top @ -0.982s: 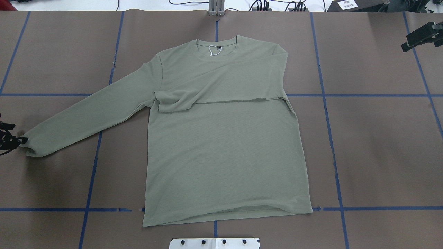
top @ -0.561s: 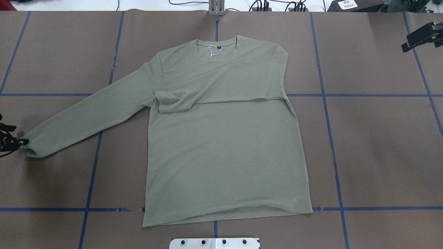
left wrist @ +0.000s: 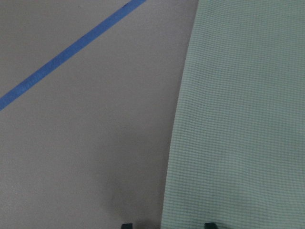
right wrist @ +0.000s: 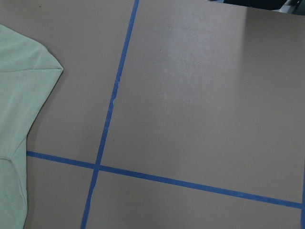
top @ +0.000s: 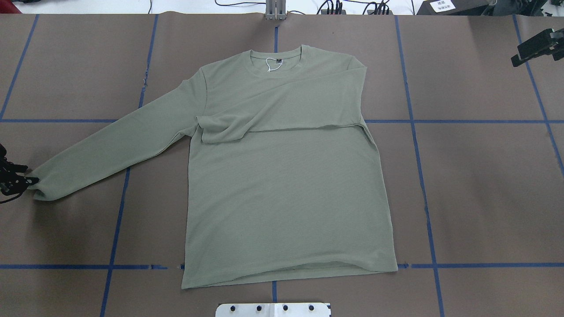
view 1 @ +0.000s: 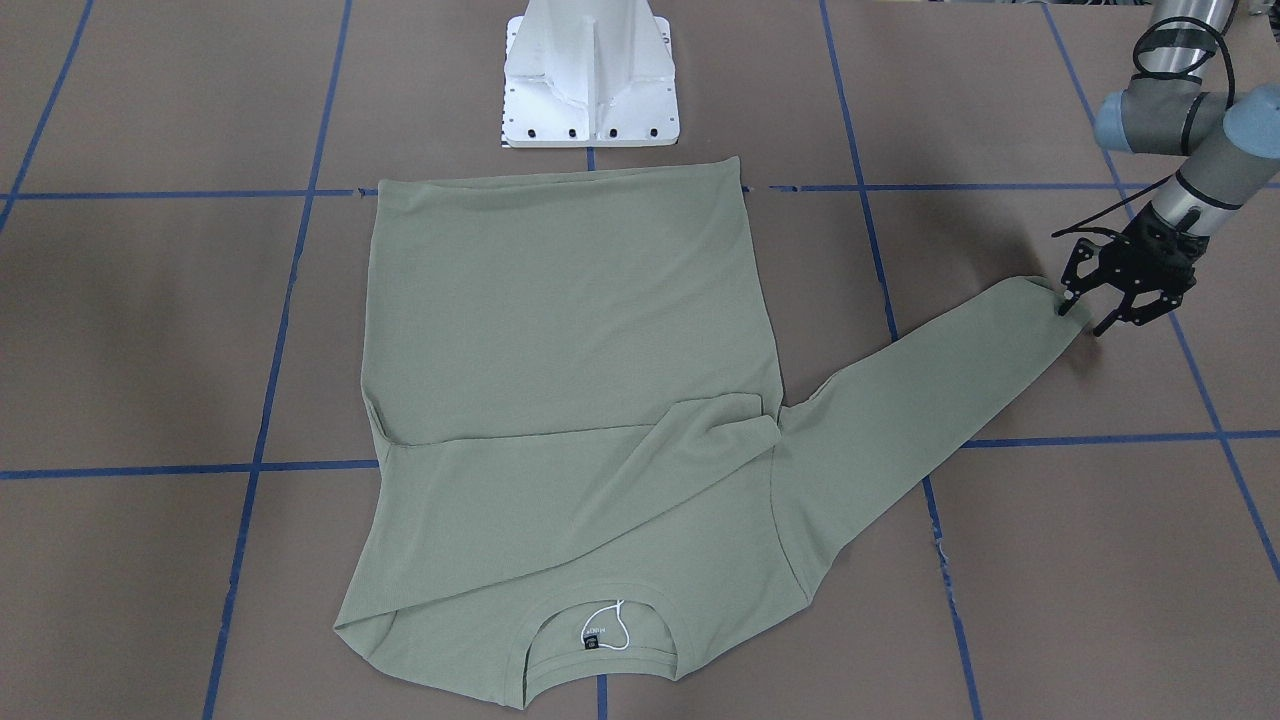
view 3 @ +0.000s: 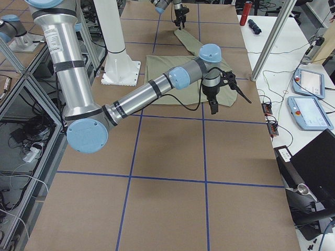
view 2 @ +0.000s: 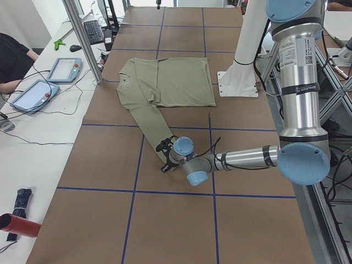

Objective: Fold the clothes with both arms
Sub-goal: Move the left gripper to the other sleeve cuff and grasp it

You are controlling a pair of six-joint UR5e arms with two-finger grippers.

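White pedestal base (view 1: 590,90) near the shirt (view 1: 570,330) hem; blue tape grid (view 1: 150,469) underneath.

I am not making out any legible wording. The neck label (view 1: 594,634) of the shirt (view 1: 570,320), at 6 o'clock in the front-facing view, is showing white print too small to read. The same is holding for the white card (top: 445,5) at 1 o'clock overhead and the sticker (view 2: 304,52) on the left arm (view 2: 297,93).

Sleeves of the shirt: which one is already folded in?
The sleeve on the robot's right, lying across the chest; the outstretched sleeve reaches the left gripper.
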